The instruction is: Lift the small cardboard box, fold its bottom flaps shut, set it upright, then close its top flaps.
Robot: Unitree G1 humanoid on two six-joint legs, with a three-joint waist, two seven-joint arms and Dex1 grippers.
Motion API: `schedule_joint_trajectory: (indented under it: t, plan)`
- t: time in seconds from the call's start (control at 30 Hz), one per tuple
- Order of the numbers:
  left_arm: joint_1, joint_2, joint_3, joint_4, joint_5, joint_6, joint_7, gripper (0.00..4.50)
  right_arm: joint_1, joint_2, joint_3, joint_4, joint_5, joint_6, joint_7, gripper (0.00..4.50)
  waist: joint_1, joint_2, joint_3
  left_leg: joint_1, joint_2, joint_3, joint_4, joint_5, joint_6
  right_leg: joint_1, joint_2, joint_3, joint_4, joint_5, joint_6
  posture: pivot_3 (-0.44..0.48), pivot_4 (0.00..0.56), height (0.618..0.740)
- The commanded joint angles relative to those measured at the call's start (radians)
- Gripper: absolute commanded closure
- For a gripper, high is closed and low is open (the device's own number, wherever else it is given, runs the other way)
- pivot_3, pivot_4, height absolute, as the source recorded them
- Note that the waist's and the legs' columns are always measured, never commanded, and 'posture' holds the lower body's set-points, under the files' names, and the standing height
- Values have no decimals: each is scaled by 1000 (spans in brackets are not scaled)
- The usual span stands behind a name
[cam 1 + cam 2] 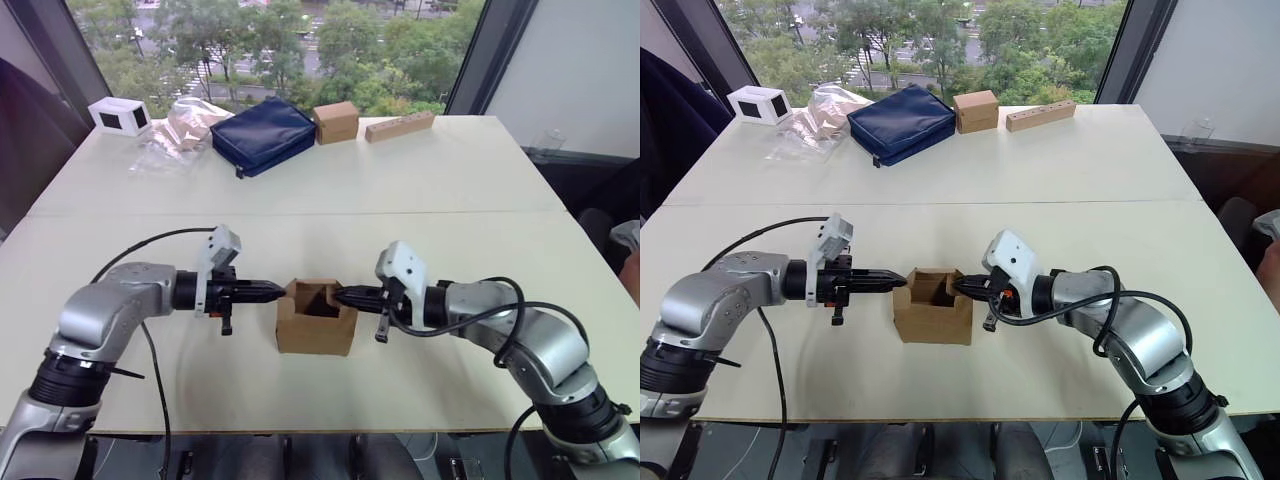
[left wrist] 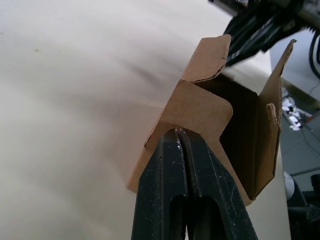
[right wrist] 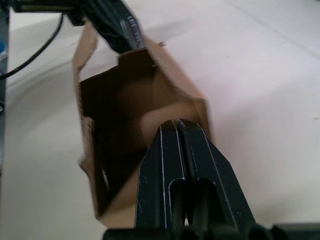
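The small cardboard box stands upright near the table's front edge, its top open and dark inside. The top flaps stick up around the rim. My left gripper is level with the box's left rim, fingers shut, its tip touching a rounded side flap. My right gripper comes in from the right, also shut, its tip resting on the opposite flap over the opening. They hold the box between them. The bottom flaps are hidden under the box.
Along the table's far edge lie a navy pouch, another small brown box, a long brown block, a clear plastic bag and a white box. Black cables hang from both arms.
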Motion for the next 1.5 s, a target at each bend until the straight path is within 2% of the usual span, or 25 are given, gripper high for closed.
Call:
schedule_joint_trajectory:
  t: [0.03, 0.17, 0.47, 0.77, 1.03, 1.33, 1.5]
  plan:
    - [-5, 3, -25, -24, 34, -35, -8, 4469, -20, 9, 20, -1, -24, -23, 3, 4500, 0, 0, 0, 0, 0, 0, 0, 0, 0, 0, 0, 0, 0, 0, 0, 0, 150, 740]
    - [-8, -2, -40, -17, 66, -65, 0, 4469, -16, 4, 39, 18, -56, -38, 8, 4500, 0, 0, 0, 0, 0, 0, 0, 0, 0, 0, 0, 0, 0, 0, 0, 0, 150, 740]
    - [-59, -23, 51, -34, -37, -7, 2, 4469, -3, 7, 1, 12, -44, -43, 20, 4500, 0, 0, 0, 0, 0, 0, 0, 0, 0, 0, 0, 0, 0, 0, 0, 0, 150, 740]
    - [-47, -6, -68, -50, 53, -65, -51, 4469, 3, 18, 7, 10, -55, -49, 10, 4500, -1, 0, 0, 0, 0, 0, 0, 0, 0, 0, 0, 0, 0, 0, 0, 0, 150, 740]
    - [-47, -36, -127, 0, 132, -133, -41, 4469, 15, 21, -3, -4, -47, -45, -5, 4500, 3, 0, 0, 0, -1, 0, 0, 0, 0, 1, 0, 0, 0, 0, 0, 0, 150, 740]
    - [-72, -94, -49, -5, 65, -102, -17, 4469, 19, 74, -39, -2, -21, -63, -27, 4500, 1, 0, 0, 0, -1, 0, 0, 0, 0, 1, 0, 0, 0, 0, 0, 0, 150, 740]
    - [-78, -97, -66, -19, 72, -106, -20, 4469, 20, 82, -43, -1, -22, -64, -35, 4500, -1, 0, 0, 0, 0, 0, 0, 0, 0, 1, 0, 0, 0, 0, 0, 0, 150, 740]
